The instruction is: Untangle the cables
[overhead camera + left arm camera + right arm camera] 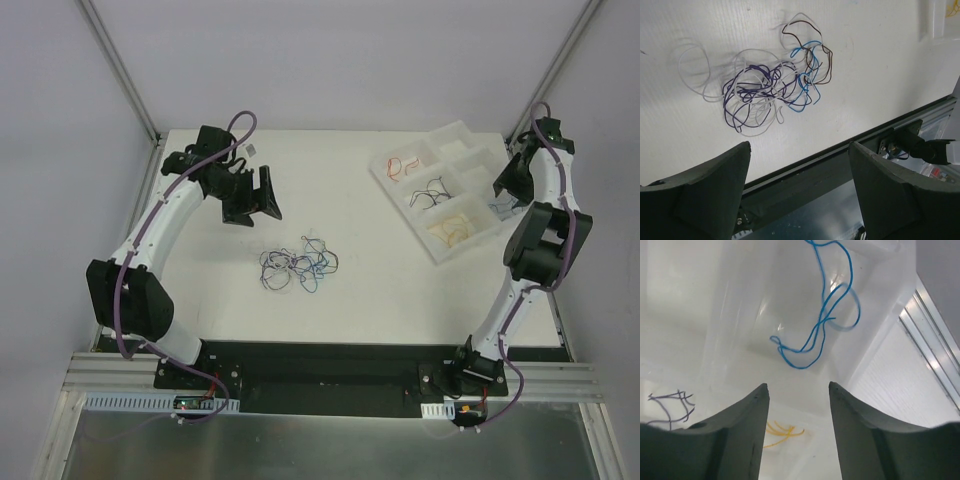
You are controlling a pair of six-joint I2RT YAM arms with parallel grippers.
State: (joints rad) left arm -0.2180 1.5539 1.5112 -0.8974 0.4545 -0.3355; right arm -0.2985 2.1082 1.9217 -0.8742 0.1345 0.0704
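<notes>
A tangle of thin cables (298, 265) in purple, white, blue and dark brown lies mid-table, also seen as loose loops (765, 90) in the left wrist view. My left gripper (250, 195) (800, 145) hangs above and behind the tangle, open, with nothing between its fingers. My right gripper (503, 186) (798, 385) hovers over the divided tray (405, 215), open and empty. Just beyond its fingertips, a blue cable (825, 315) lies curled in one compartment.
The clear tray's other compartments hold a yellow cable (782, 432), a dark cable (672, 405) and a red one (405, 165). The tray wall (885, 305) stands right of the blue cable. The table's black front rail (840, 170) runs below the left fingers.
</notes>
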